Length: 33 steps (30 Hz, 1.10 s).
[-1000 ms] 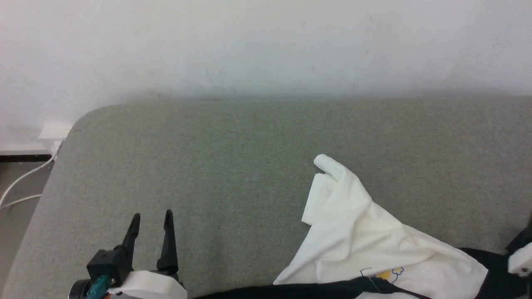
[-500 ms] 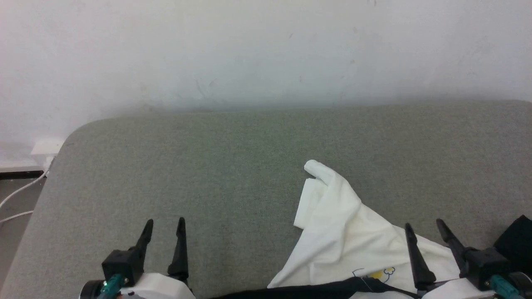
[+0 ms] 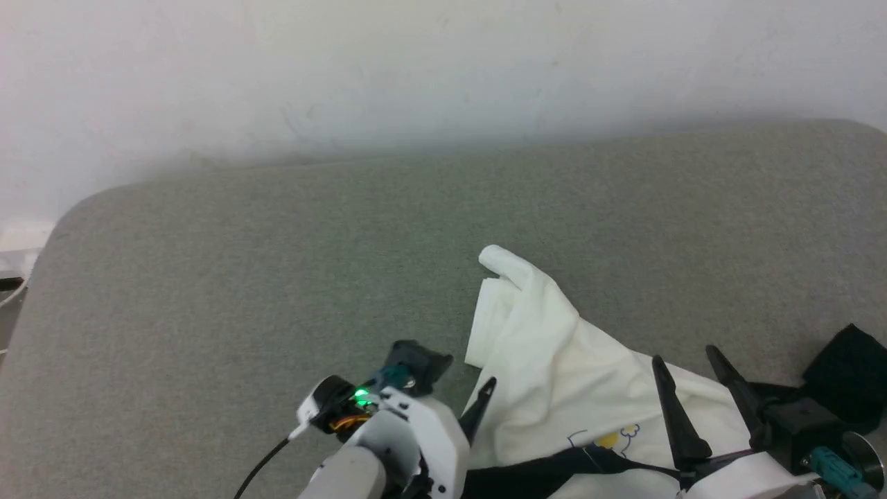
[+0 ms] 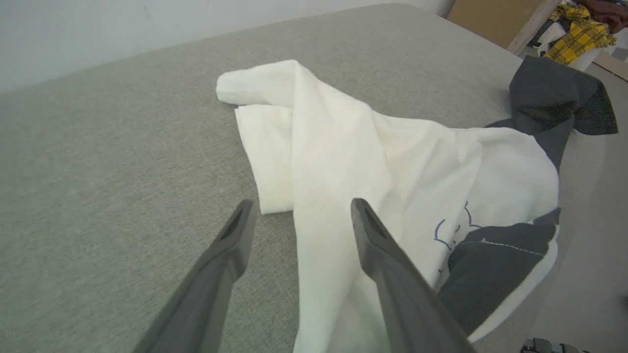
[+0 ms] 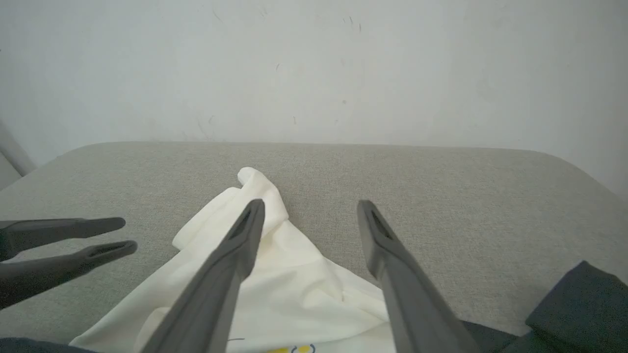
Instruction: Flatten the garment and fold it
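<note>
The crumpled garment point(image 3: 547, 346) shows a small blue-and-yellow print point(image 3: 613, 438)

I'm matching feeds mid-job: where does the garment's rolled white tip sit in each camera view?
Head view: the rolled white tip is just right of centre, the topmost point of the cloth.
Left wrist view: upper middle, left of centre.
Right wrist view: near the centre, slightly left.
Shared landmark: the black sleeve end, lying at the right in all three views.
</note>
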Available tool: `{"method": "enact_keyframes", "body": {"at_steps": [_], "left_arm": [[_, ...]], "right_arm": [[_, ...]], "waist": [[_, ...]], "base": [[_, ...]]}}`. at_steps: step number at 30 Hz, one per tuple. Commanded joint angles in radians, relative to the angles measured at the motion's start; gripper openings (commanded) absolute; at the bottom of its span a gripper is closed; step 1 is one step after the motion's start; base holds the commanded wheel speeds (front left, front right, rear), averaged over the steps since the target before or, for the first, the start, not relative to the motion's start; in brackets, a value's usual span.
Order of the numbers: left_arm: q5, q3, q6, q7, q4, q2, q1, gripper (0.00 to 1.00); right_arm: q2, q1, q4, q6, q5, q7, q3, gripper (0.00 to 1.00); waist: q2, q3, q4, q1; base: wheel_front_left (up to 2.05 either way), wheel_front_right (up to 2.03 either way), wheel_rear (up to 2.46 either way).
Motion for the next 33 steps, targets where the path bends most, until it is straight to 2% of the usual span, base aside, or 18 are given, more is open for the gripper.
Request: {"method": "enact_keyframes", "body": {"at_steps": [1,11,12,13,14,19,22,27,33], "left_arm": [[-0.005,-0.012,-0.009,0.021,0.021,-0.003,-0.027,1.0],[-0.061,-0.13,-0.04,0.311,0.276,-0.017,-0.194,1.0],[-0.07,-0.142,-0.041,0.344,0.302,-0.018,-0.203,0.96],[-0.078,-0.152,-0.042,0.362,0.318,-0.018,-0.213,0.4],[-0.084,-0.16,-0.043,0.372,0.331,-0.017,-0.222,0.0],[-0.098,-0.148,-0.043,0.313,0.327,0.01,-0.307,0.0],[-0.074,-0.109,-0.02,0.235,0.305,0.048,-0.4,0.0],[-0.065,-0.018,0.024,0.157,0.306,0.126,-0.563,0.0],[-0.092,0.061,0.035,0.107,0.413,0.195,-0.677,0.0]], "right_arm": [[0.002,-0.016,-0.006,-0.001,0.006,0.0,0.002,1.0],[0.002,-0.041,0.008,-0.001,0.035,-0.018,0.003,1.0],[0.002,-0.043,0.011,-0.001,0.04,-0.021,0.003,1.0],[0.002,-0.044,0.014,-0.001,0.043,-0.023,0.003,1.0],[0.002,-0.046,0.017,-0.001,0.047,-0.026,0.001,1.0],[0.002,-0.051,0.024,-0.001,0.056,-0.034,-0.016,1.0],[0.002,-0.057,0.021,-0.001,0.061,-0.038,-0.018,1.0],[0.002,-0.09,0.013,-0.001,0.075,-0.05,0.003,1.0],[0.002,-0.122,0.03,-0.001,0.102,-0.075,0.027,1.0]], "waist": [[0.0,0.027,-0.028,-0.0001],[0.0,0.076,-0.077,-0.0001],[0.0,0.078,-0.079,-0.0001],[0.0,0.08,-0.08,-0.0001],[0.0,0.08,-0.082,-0.0001],[0.0,0.073,-0.079,-0.0001],[0.0,0.078,-0.083,-0.0001],[0.0,0.119,-0.126,-0.0001],[0.0,0.185,-0.183,-0.0001]], "base": [[0.0,0.0,0.0],[0.0,0.0,0.0],[0.0,0.0,0.0],[0.0,0.0,0.0],[0.0,0.0,0.0],[0.0,0.0,0.0],[0.0,0.0,0.0],[0.0,0.0,0.0],[0.0,0.0,0.0]]}}
